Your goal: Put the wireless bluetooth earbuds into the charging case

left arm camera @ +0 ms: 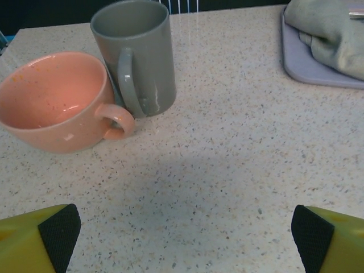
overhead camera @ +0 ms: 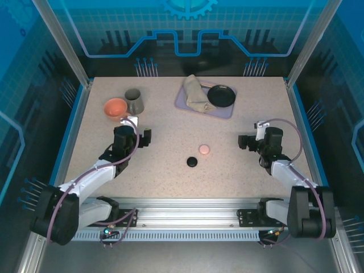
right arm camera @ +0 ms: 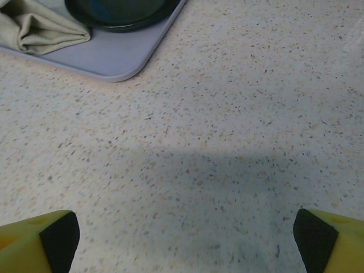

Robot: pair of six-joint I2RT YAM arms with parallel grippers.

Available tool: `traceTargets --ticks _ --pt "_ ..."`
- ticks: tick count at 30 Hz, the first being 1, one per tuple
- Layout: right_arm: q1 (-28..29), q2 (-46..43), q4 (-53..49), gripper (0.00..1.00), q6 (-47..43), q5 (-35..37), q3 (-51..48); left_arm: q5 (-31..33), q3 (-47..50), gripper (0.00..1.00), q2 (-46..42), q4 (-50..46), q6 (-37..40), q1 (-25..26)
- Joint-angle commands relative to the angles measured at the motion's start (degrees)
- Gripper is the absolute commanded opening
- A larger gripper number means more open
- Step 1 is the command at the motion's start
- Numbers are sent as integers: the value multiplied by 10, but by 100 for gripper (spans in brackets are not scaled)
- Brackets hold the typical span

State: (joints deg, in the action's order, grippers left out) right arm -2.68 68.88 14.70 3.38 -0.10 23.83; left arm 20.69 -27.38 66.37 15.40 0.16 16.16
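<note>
Either side of pink case [overhead camera: 204, 149] | L hand [left arm camera: 186, 228], R hand [right arm camera: 186, 234] spread, empty | step: buds prob stowed | nxt: check case shut

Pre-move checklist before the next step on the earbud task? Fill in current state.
1. Left gripper open and empty: ok.
2. Right gripper open and empty: ok.
3. Pink case and black case on the table between the arms, not touching: ok.
4. Case lids open to take earbuds: cannot tell; both read as flat discs from above.
5. Earbuds' whereabouts: cannot tell.
6. Orange cup, grey mug and tray at the far side, away from the cases: ok.
</note>
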Motion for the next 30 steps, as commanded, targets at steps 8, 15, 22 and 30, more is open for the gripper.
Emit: traceTargets --ticks 8,15,22,30 --pt "-1 114 306 100 12 -33 -30 -176 73 99 87 248 66 -90" --pt "29 170 312 100 -27 -35 -6 -274 79 99 177 348 23 -169" --pt "54 173 282 100 -42 12 10 -229 37 99 203 293 -3 -177" --pt "58 173 284 100 -43 18 9 -221 35 99 204 293 -4 -175"
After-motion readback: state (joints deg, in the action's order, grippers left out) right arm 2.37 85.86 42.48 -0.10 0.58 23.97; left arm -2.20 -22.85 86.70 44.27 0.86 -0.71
